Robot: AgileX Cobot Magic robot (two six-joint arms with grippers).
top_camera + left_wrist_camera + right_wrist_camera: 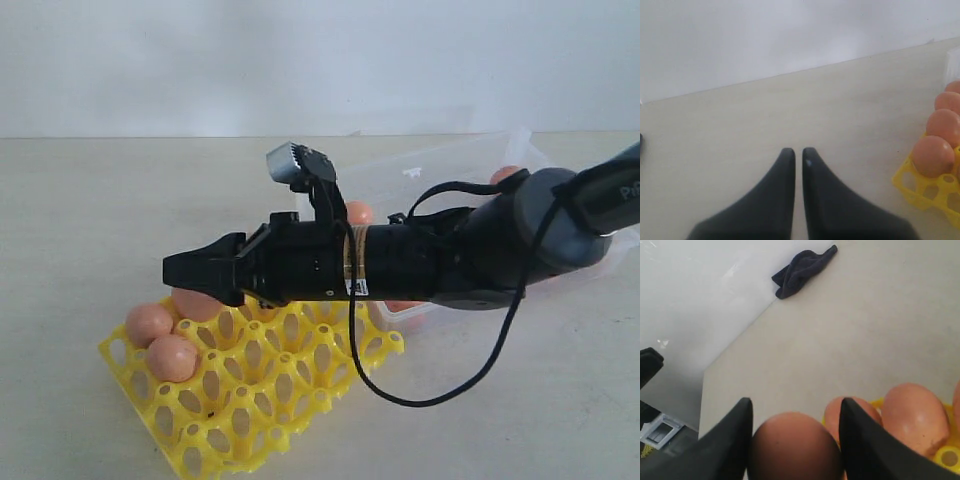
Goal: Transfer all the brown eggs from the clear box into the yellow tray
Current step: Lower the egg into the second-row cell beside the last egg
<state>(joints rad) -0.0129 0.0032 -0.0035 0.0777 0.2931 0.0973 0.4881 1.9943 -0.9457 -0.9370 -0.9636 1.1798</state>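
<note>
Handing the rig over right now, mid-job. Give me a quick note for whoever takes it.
Left gripper: shut, empty, off to the tray's side.
Right gripper: shut on a brown egg, above the edge of the yellow tray.
Done: a few eggs seated along one tray side.
Left: seat the held egg, then fetch more eggs from the clear box; most cups are open.

Bright, even, diffuse light — shadows faint, soft. Exterior view washed-out; wrist views blur up close — nearest brown egg (795, 447) dim, unfocused.
</note>
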